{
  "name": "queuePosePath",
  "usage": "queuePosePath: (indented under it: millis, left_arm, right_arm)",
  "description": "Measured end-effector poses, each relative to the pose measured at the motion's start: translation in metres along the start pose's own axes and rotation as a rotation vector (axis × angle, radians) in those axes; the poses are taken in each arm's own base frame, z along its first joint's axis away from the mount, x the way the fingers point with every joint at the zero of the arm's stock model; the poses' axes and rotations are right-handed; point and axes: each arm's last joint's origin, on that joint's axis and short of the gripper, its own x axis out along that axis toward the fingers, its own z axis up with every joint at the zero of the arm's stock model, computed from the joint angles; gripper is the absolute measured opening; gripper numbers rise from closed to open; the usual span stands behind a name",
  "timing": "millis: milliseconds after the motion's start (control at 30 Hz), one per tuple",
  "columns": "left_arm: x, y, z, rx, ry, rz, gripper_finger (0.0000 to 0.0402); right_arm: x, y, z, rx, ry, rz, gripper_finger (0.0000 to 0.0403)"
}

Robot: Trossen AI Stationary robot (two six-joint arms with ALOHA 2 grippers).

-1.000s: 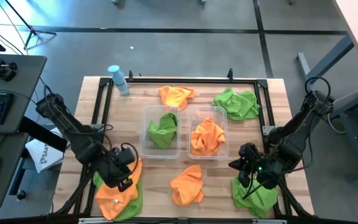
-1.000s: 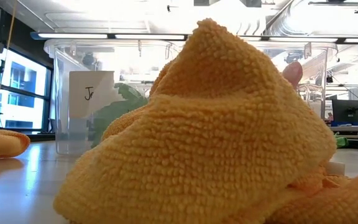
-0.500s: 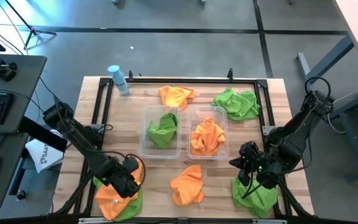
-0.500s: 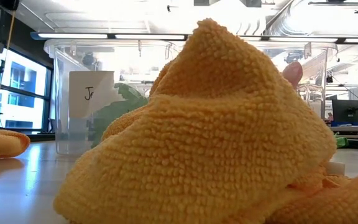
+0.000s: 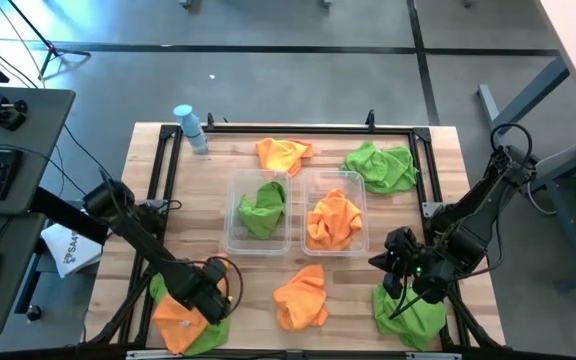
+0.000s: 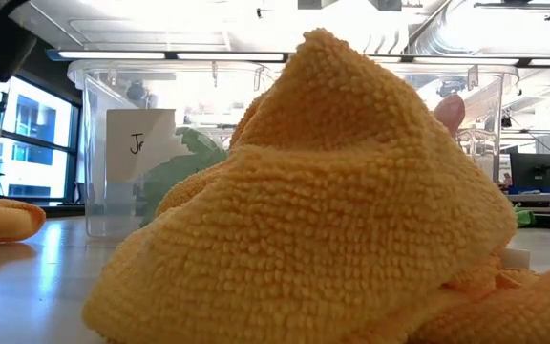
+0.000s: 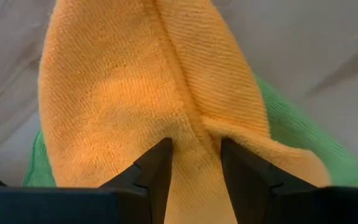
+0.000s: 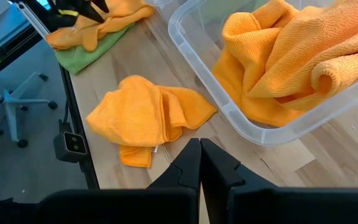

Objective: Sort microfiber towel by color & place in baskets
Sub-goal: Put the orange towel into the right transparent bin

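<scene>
Left gripper (image 7: 194, 163) now parted after being closed, moved down over orange towel (image 7: 135, 93); fold ridge between jaws, green towel (image 7: 297, 134) beneath. Pick imminent, orange basket (image 5: 353, 190) next. Right gripper (image 8: 201, 163) clenched, idle.

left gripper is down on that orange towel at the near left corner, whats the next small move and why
Probably close the left gripper on the orange towel. Its fingers stand open astride a raised fold of that towel, which lies on a green towel, so pinching only the fold should lift the orange one alone. The right gripper waits shut over the near right.
</scene>
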Motion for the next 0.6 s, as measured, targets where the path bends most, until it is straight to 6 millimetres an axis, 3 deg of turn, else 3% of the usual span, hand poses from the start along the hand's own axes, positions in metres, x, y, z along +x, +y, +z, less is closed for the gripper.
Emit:
queuePosePath:
  millis: [200, 333, 433, 600]
  left_arm:
    - [0.017, -0.004, 0.0, 0.017, 0.022, 0.064, 0.0113]
    - [0.017, -0.003, 0.0, 0.02, 0.082, 0.074, 0.0037]
    - [0.004, 0.0, -0.003, 0.026, 0.111, 0.065, 0.001]
    - [-0.043, 0.013, -0.009, 0.052, 0.1, 0.039, 0.0003]
  right_arm:
    - [0.0, 0.0, 0.0, -0.001, 0.0, 0.0, 0.0]
    - [0.0, 0.0, 0.0, -0.011, 0.0, 0.0, 0.0]
    - [0.0, 0.0, 0.0, -0.019, 0.0, -0.001, 0.0]
    - [0.0, 0.0, 0.0, -0.019, 0.0, -0.001, 0.0]
